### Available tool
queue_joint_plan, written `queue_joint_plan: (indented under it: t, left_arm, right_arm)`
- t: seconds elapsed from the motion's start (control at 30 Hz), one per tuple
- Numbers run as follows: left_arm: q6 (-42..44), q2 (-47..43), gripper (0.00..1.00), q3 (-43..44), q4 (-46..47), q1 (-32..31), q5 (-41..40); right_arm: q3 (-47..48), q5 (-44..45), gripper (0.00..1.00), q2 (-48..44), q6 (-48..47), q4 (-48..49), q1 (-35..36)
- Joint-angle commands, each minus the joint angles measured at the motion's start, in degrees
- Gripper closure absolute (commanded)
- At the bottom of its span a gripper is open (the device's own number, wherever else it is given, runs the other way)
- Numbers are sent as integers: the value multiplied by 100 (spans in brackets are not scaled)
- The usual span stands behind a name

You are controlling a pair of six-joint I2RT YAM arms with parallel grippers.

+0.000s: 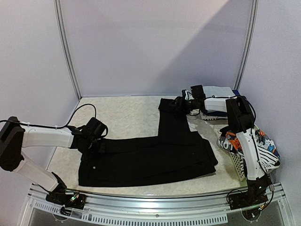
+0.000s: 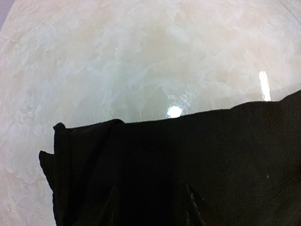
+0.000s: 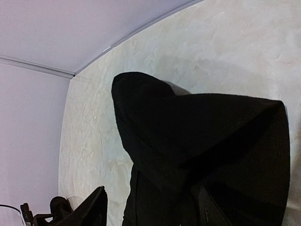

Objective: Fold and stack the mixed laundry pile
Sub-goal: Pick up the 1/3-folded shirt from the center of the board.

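Two ends of the big black piece of clothing (image 1: pixel 155 155), which is lying flat on the table (image 1: pixel 122 117), are probably being readied for folding: your right gripper (image 1: pixel 179 104) is at the far end, still partly open, while your left gripper (image 1: pixel 98 143) is sitting at its left edge, and I cannot tell if it is holding on.

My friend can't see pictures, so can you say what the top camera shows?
A big black garment lies spread in an L shape on a pale table. The left gripper is at its left edge, the right gripper at its far end.
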Motion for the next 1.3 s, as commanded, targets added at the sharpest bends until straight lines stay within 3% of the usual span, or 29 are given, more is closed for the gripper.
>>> queue_joint_plan:
  t: [0.0, 0.27, 0.4, 0.53, 0.87, 1.07, 1.27]
  left_arm:
    - [-82, 101, 54, -138, 310, 92, 107]
    - [-293, 132, 56, -389, 731, 116, 110]
    - [-271, 139, 56, -395, 826, 131, 115]
    - [-204, 149, 57, -370, 862, 153, 124]
    - [-134, 105, 60, -495, 1193, 154, 371]
    - [-19, 312, 61, -602, 1626, 154, 498]
    - [44, 840, 62, -485, 2121, 182, 445]
  right_arm:
    - [317, -22, 33, 315, 202, 235, -33]
    - [590, -357, 48, 687, 626, 1056, -33]
    - [784, -398, 60, 812, 617, 1053, -35]
    - [926, -392, 65, 918, 588, 1052, -33]
    - [1263, -338, 100, 1190, 506, 994, -33]
    - [1190, -578, 100, 752, 210, 693, -25]
    - [479, -669, 100, -677, -369, 233, 108]
